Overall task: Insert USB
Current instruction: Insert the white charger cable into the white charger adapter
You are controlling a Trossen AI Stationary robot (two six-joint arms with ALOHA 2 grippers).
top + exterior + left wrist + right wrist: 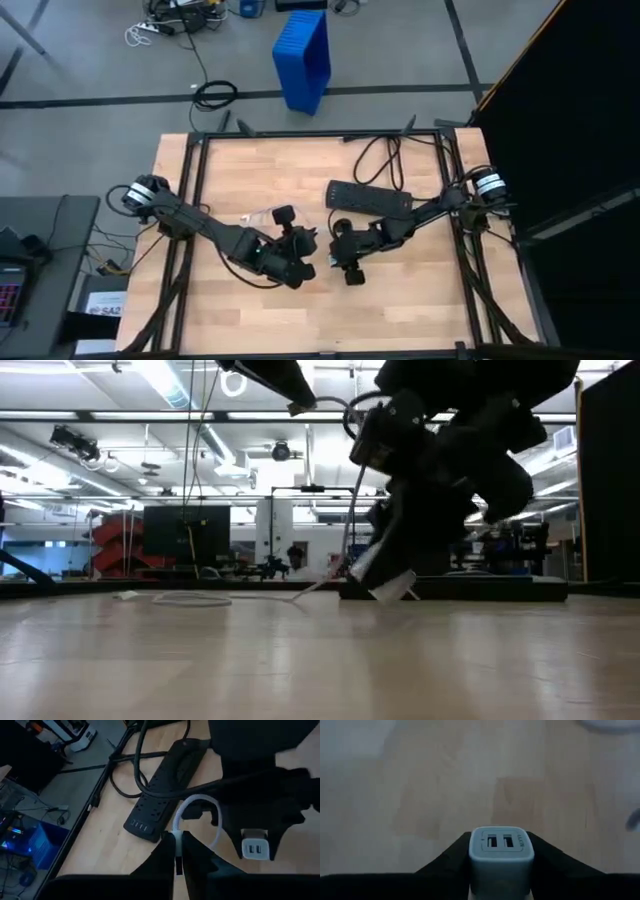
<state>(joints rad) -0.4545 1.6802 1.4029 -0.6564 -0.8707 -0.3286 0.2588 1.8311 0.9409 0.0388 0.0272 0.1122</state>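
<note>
Clamped in the right gripper [501, 870], a white charger block [501, 857] with two USB sockets faces outward above the wooden counter [400, 290]. Facing it, the left gripper [178, 851] pinches the USB [197, 805], a thin white cable looping up from its plug end. Beyond them lies a black power strip [368, 198], its thick cord curling to the far edge

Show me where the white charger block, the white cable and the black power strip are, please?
White charger block [501, 851]: right wrist view, on its face with two USB ports.
White cable [200, 800]: left wrist view, on the top of its loop.
Black power strip [167, 787]: left wrist view, on the middle of its body.
</note>
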